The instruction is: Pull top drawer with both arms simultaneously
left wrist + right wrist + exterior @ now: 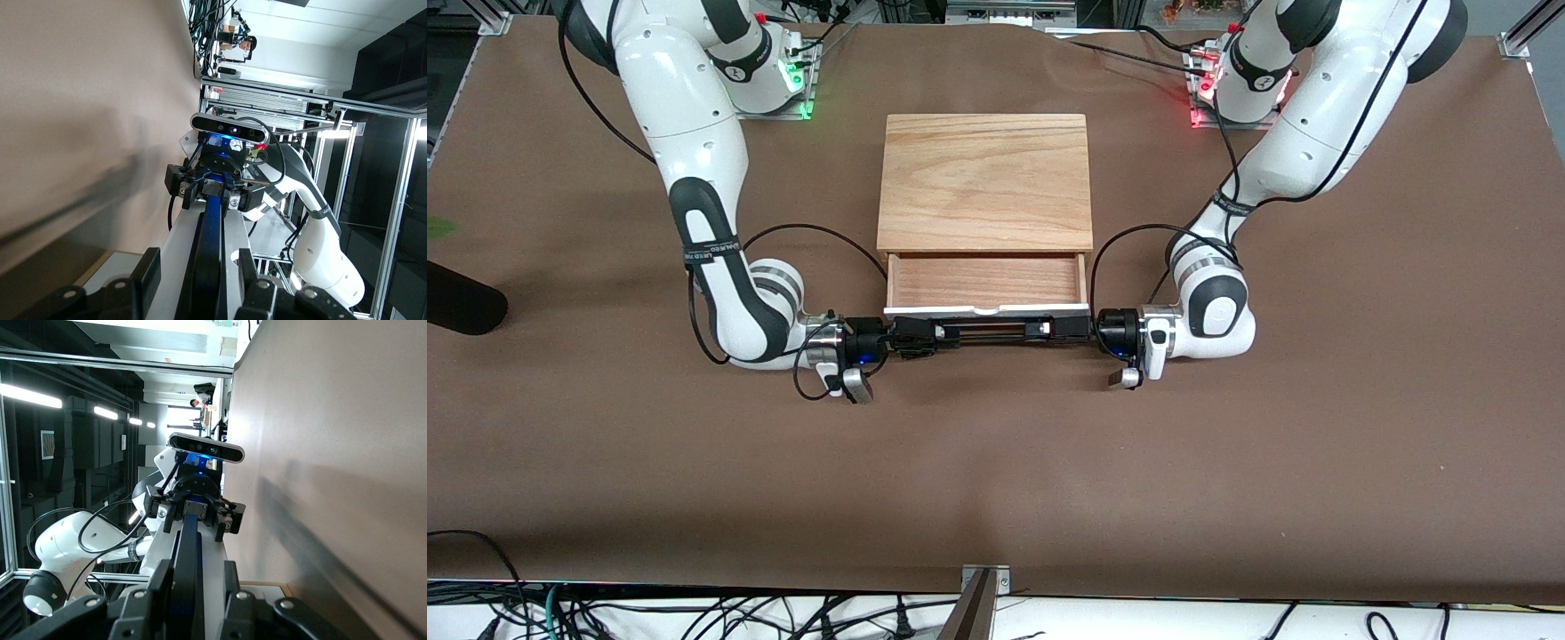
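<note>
Both black two-finger grippers, right gripper and left gripper, straddle thin black wire handle at its ends for even pull; white-fronted top drawer stands open; right part open, left opening.

A white-fronted top drawer with a reddish-brown grained interior and thin black handle sits under a pale wood-grain cabinet top on a plain brown table, flanked by white arms banded in black.

The top drawer juts from the cabinet (mid-desk) toward the front camera, a hand at either handle end.
</note>
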Robot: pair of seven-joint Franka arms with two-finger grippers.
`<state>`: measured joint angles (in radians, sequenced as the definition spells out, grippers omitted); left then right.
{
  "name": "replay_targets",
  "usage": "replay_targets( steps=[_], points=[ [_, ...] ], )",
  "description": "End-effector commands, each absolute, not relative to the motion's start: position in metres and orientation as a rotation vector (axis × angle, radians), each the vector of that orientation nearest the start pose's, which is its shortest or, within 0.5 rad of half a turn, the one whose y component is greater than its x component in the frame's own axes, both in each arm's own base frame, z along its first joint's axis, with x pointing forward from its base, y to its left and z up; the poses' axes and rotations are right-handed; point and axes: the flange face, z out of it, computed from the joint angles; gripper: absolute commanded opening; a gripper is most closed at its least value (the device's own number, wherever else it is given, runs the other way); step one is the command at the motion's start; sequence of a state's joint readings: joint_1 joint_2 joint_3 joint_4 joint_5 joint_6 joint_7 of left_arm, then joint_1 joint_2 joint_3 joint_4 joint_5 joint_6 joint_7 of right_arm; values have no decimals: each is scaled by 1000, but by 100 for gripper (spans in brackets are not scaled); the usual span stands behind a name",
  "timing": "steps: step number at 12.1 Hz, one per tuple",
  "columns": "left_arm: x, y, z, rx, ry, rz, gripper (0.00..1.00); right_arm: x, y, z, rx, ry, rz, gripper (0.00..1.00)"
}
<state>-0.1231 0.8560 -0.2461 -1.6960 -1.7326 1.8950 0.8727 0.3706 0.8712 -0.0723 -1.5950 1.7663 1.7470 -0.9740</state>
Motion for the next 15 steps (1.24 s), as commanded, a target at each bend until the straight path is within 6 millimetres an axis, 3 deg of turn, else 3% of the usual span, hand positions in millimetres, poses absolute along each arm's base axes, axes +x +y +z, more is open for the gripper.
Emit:
replay_targets(
  steps=[1,4,5,6,8,9,12,15],
  points=[
    [672,-207,143,1628,380,-30,100,613,289,156,-1634,-103,-8,36],
    [678,-185,158,1692,328,-22,100,614,289,157,-1633,-99,-9,37],
    [681,-176,165,1715,320,-31,100,616,289,158,-1634,-96,-12,48],
    [684,-168,173,1726,327,-35,100,619,287,160,-1634,-91,-19,72],
    [687,-152,189,1738,297,-58,100,621,285,160,-1634,-86,-25,85],
    [689,-142,199,1760,286,-60,100,622,284,160,-1635,-86,-25,100],
    [683,-121,241,1841,268,-119,100,633,268,162,-1680,-79,-64,100],
    [663,-98,295,1963,273,-160,100,660,246,178,-1819,-164,-140,100]
  ],
)
